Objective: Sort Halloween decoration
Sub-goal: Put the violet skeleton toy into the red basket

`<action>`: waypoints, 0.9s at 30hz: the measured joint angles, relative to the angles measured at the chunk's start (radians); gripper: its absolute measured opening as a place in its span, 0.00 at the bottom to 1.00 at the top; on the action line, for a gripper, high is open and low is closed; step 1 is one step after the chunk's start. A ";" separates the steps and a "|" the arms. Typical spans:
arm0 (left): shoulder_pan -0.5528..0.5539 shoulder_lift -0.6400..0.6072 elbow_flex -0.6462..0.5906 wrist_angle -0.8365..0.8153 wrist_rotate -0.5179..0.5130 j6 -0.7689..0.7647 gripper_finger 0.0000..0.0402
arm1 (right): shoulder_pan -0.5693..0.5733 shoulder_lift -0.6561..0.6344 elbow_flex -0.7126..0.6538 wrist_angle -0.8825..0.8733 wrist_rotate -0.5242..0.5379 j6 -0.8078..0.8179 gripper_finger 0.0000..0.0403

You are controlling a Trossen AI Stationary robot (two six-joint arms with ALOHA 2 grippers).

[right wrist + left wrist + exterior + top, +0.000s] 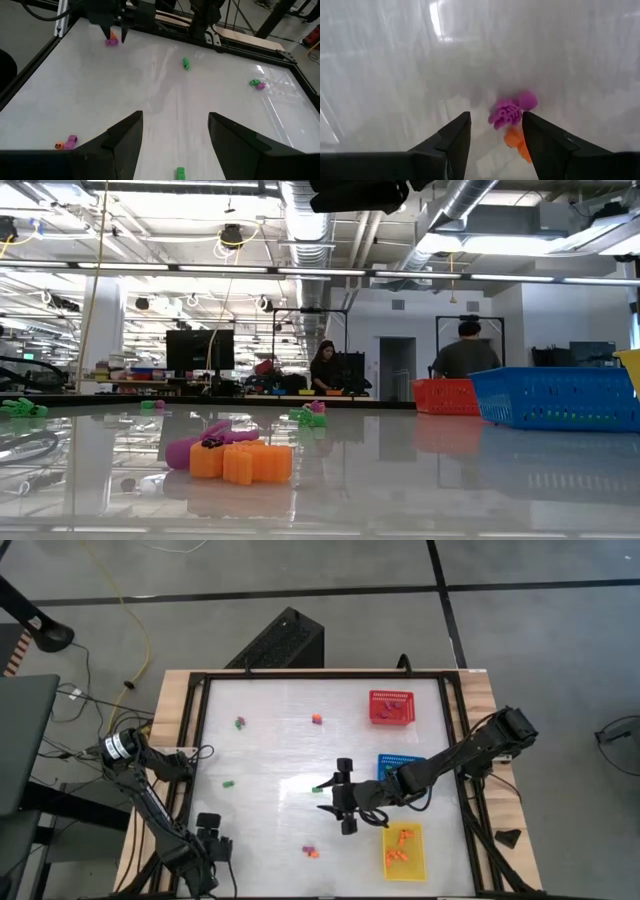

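- Several Halloween trinkets [240,723] scattered on white table [270,750]; purple-orange pair [311,852] at near edge.
- Orange ones in yellow basket [404,851], near right.
- Right gripper [342,796] mid-table, jaws spread, empty.
- Left gripper [495,131] near left, jaws apart, holding nothing, purple trinket [506,112] ahead.

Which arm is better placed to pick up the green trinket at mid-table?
Right, probably: the right gripper, open, sits beside the green trinket, fingers facing it; the left gripper hangs far off at the table's corner.
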 joint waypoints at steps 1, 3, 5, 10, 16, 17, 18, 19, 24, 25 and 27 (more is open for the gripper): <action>0.000 0.000 0.000 0.001 -0.002 0.010 0.42 | 0.000 0.000 0.000 0.000 0.000 0.000 0.63; -0.001 0.000 0.000 0.009 -0.001 0.029 0.42 | 0.000 0.000 0.000 0.000 0.000 0.000 0.63; -0.001 0.000 0.000 0.013 0.000 0.039 0.42 | 0.000 0.000 0.000 0.000 0.000 0.000 0.63; -0.001 0.014 -0.016 0.094 0.002 0.080 0.42 | 0.000 0.000 0.000 -0.001 0.000 0.000 0.63; -0.001 0.034 -0.038 0.132 0.036 0.115 0.40 | 0.002 0.000 0.000 -0.008 0.000 0.000 0.63; -0.001 0.032 -0.038 0.126 0.042 0.115 0.39 | 0.002 0.000 0.000 -0.008 0.000 0.000 0.63; -0.001 0.028 -0.038 0.115 0.047 0.116 0.36 | 0.002 0.000 0.000 -0.009 0.000 0.000 0.63; -0.001 0.025 -0.039 0.101 0.051 0.116 0.33 | 0.002 0.000 0.000 -0.009 0.000 0.000 0.63; -0.001 0.007 -0.043 0.034 0.059 0.107 0.14 | 0.002 0.000 0.000 -0.009 0.000 0.000 0.63; 0.004 0.004 -0.043 0.033 0.060 0.107 0.10 | 0.000 0.000 0.000 -0.009 0.000 0.000 0.63; 0.019 -0.002 -0.041 0.033 0.071 0.113 0.04 | -0.003 0.000 0.000 -0.009 0.000 0.000 0.63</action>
